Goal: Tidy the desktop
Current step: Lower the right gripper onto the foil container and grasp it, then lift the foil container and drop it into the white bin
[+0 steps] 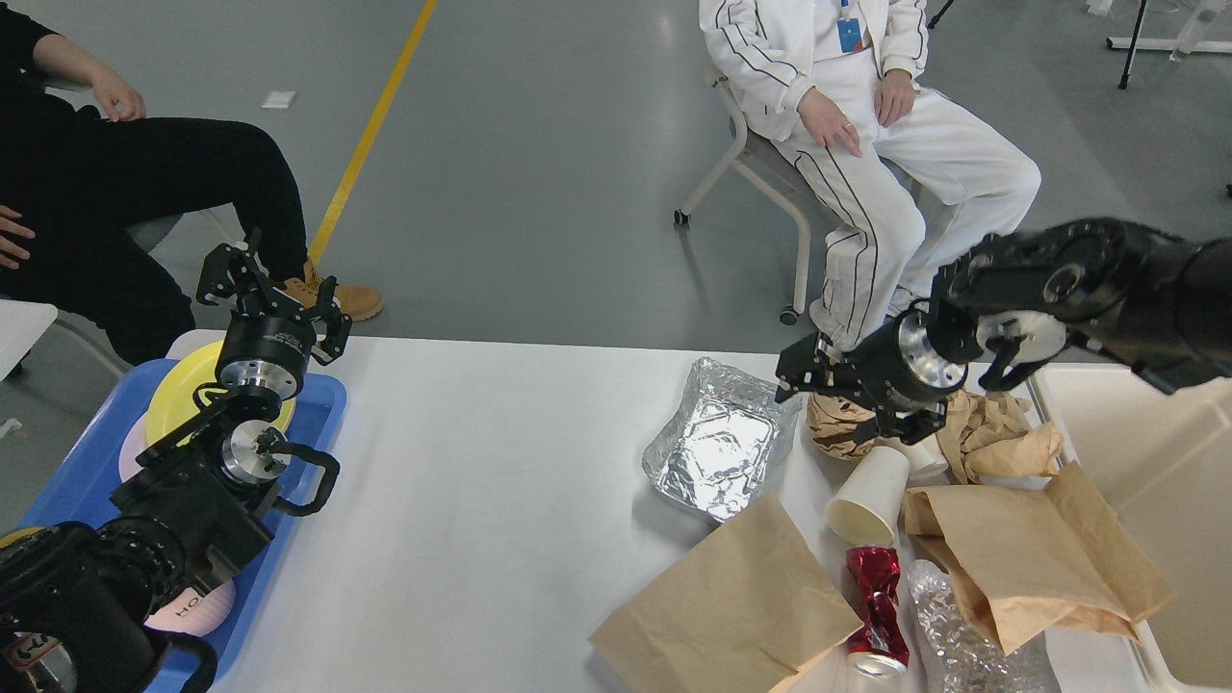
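The big white desk (481, 500) fills the lower part of the view, and trash sits on its right side. The right pincer (830, 404) is moving over a crumpled brown paper ball (835, 428), with its 2 fingers spread wide, and I cannot tell if they touch it. Just left of the ball is a shiny foil tray (717, 452). Near it lie 2 white paper cups, one tipped over (866, 496), a crushed red can (874, 602), a flat brown bag (731, 611) and a bigger brown bag (1035, 553). A cream bin (1155, 452) stands at the right edge. The left pincer (271, 281) is held up above a yellow plate (178, 390) in a blue tray (318, 414) on the left, open and holding nothing.
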